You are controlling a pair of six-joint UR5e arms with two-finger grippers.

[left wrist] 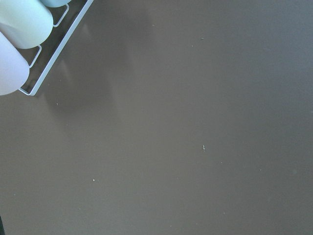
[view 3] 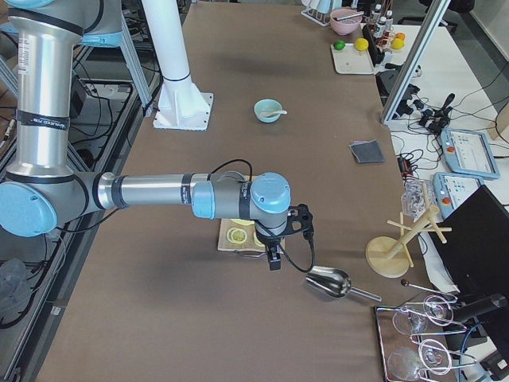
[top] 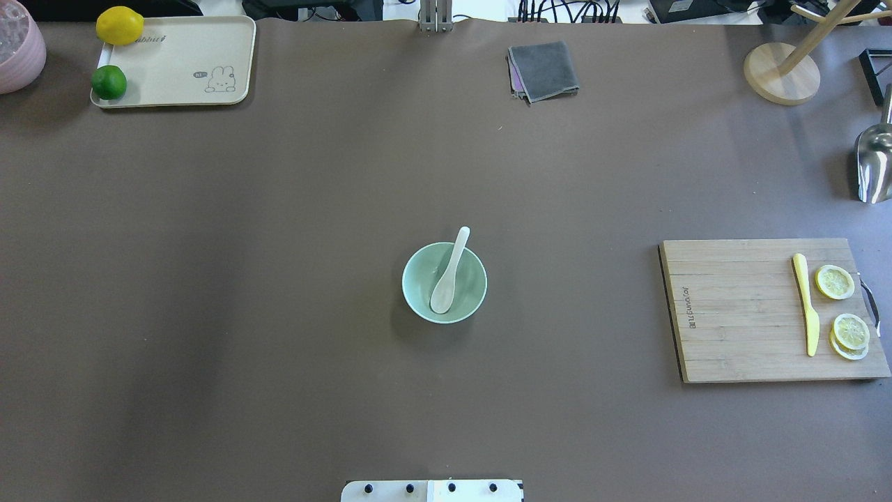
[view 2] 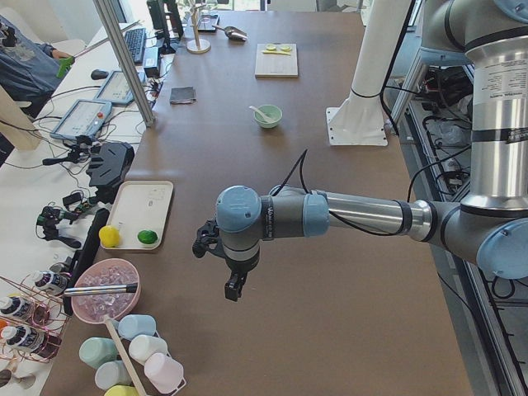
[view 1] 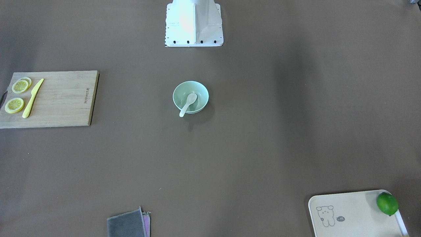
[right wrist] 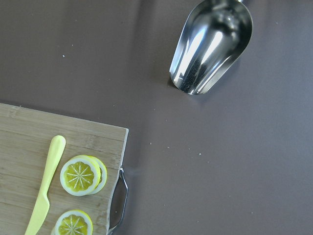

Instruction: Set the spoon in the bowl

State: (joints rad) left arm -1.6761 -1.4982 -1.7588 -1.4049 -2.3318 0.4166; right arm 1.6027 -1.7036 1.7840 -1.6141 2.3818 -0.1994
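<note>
The white spoon [view 1: 188,104] lies in the pale mint-green bowl [view 1: 201,92] at the table's middle, scoop on the bowl's floor, handle leaning over the rim. Both show in the overhead view, spoon [top: 449,272] and bowl [top: 417,280]. My left gripper [view 2: 234,289] shows only in the exterior left view, far from the bowl [view 2: 268,117] at the table's left end; I cannot tell if it is open. My right gripper [view 3: 274,261] shows only in the exterior right view, over the cutting board's end, far from the bowl [view 3: 266,110]; I cannot tell if it is open.
A wooden cutting board [top: 739,314] holds a yellow knife [top: 806,303] and lemon slices [top: 835,282]. A metal scoop [right wrist: 210,46] lies beyond it. A tray [top: 174,70] holds a lime and a lemon. A grey cloth [top: 543,70] and a wooden stand [top: 780,73] sit at the far edge.
</note>
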